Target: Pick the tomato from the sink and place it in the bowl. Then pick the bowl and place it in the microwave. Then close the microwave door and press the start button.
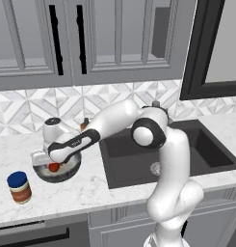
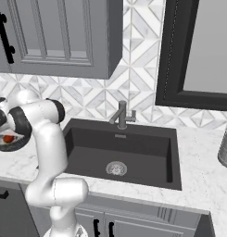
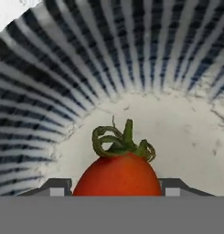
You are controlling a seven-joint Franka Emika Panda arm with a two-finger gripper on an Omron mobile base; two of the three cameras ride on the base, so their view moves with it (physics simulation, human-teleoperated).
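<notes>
The tomato point(image 3: 117, 176), glossy red with a green stem, sits low inside the bowl point(image 3: 63, 68), against its pale speckled floor. My gripper point(image 3: 117, 189) reaches down into the bowl, and its two dark fingertips point(image 3: 58, 186) press the tomato's sides. From the base, the bowl point(image 1: 69, 172) stands on the marble counter left of the sink point(image 1: 206, 149), with the tomato point(image 1: 53, 167) showing under my hand point(image 1: 47, 155). In the right base view, the bowl point(image 2: 13, 147) and tomato point(image 2: 9, 138) lie at the far left, and the sink point(image 2: 147, 148) is empty.
A blue-lidded jar point(image 1: 19, 187) stands on the counter in front of the bowl, to its left. The grey faucet point(image 2: 122, 115) rises behind the sink. A grey canister point(image 2: 225, 148) stands at the right edge. Wall cabinets hang above.
</notes>
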